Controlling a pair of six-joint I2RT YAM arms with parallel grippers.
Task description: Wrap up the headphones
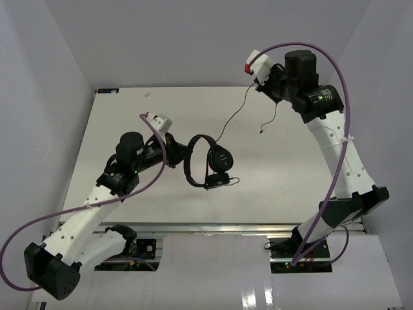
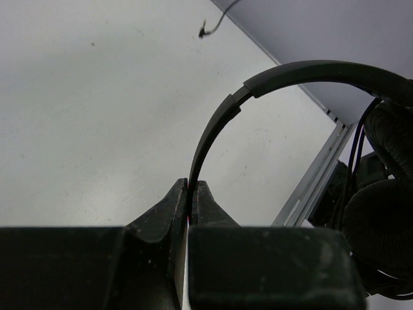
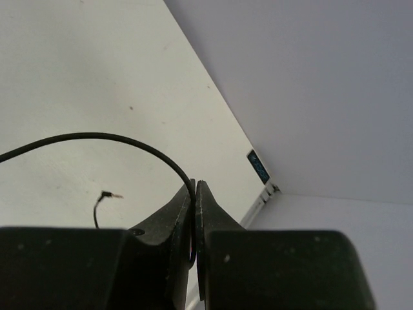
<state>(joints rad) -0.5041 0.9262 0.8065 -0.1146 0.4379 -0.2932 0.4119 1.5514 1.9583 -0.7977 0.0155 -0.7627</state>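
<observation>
**Black headphones held between two closed grippers**

Overhead view, left side: the left arm (image 1: 97,200) reaches from the near edge toward the middle of the white table (image 1: 129,123). A thick purple cable (image 1: 19,234) loops out beside it. The left gripper (image 1: 178,156) is clamped on the headphones (image 1: 208,161), which sit over the table's centre. In the left wrist view its two fingers (image 2: 166,213) are pressed together, with the lower end of the thin headband (image 2: 290,70) trapped between their tips. From there the band arches up and to the right.

Centre: the two round padded earcups (image 1: 221,159) lie close together on the side of the band away from the left gripper, one just nearer the camera than the other. They hang clear of the table.

Centre to right: the thin cord (image 1: 233,115) leaves the headphones and runs up toward the far right corner, ending at the right gripper (image 1: 257,82). In the right wrist view that gripper's fingers (image 3: 171,210) are closed on the cord, which curves in from the left. A short tail hangs past the grip and ends in the plug (image 1: 261,131), low over the table. Whether the plug touches the table cannot be told.

Right side: the right arm (image 1: 342,161) rises from its base, with a second purple cable (image 1: 337,68) arching over it
</observation>
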